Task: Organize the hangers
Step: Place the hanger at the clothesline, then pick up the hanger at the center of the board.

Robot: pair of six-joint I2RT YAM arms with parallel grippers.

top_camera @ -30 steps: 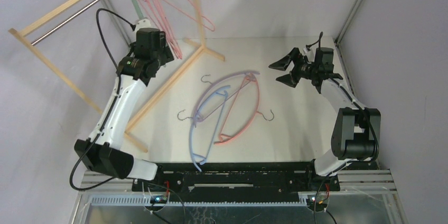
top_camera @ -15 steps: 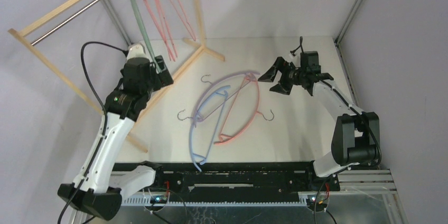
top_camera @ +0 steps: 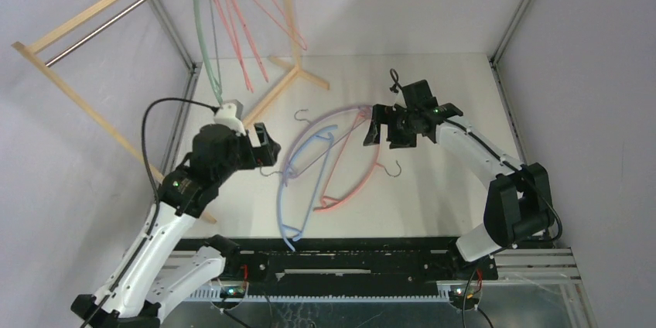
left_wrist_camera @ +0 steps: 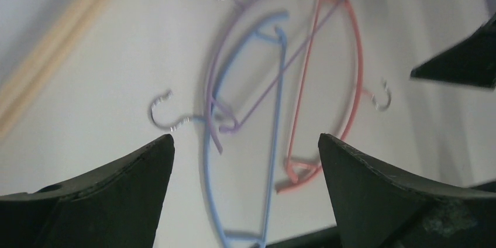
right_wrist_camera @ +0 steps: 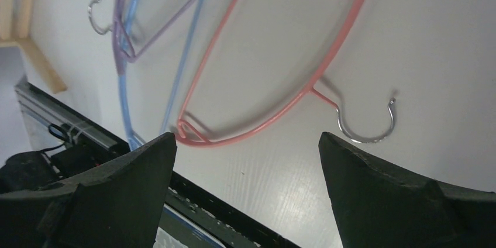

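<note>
Three hangers lie tangled mid-table: a lilac hanger (top_camera: 325, 117), a blue hanger (top_camera: 280, 204) and a pink hanger (top_camera: 377, 159), each with a metal hook. My left gripper (top_camera: 267, 150) hovers open just left of the pile. Its wrist view looks down on the blue hanger (left_wrist_camera: 279, 102), lilac hanger (left_wrist_camera: 217, 49) and pink hanger (left_wrist_camera: 355, 84) between spread fingers (left_wrist_camera: 245, 137). My right gripper (top_camera: 385, 133) is open above the pile's upper right end, over the pink hanger (right_wrist_camera: 319, 78); nothing is held (right_wrist_camera: 245, 137). A green hanger (top_camera: 206, 42) and thin pink-red wire hangers (top_camera: 240, 26) hang on the rod.
The light wooden rack (top_camera: 267, 104) stands at the back left, its metal rod (top_camera: 100, 26) slanting up to the right and its base foot running diagonally across the table beside my left arm. Metal frame posts rise at the table's back corners.
My left gripper opened and came down from the rack to the pile; the green hanger now hangs free on the rod. My right gripper moved left over the pile's end.
</note>
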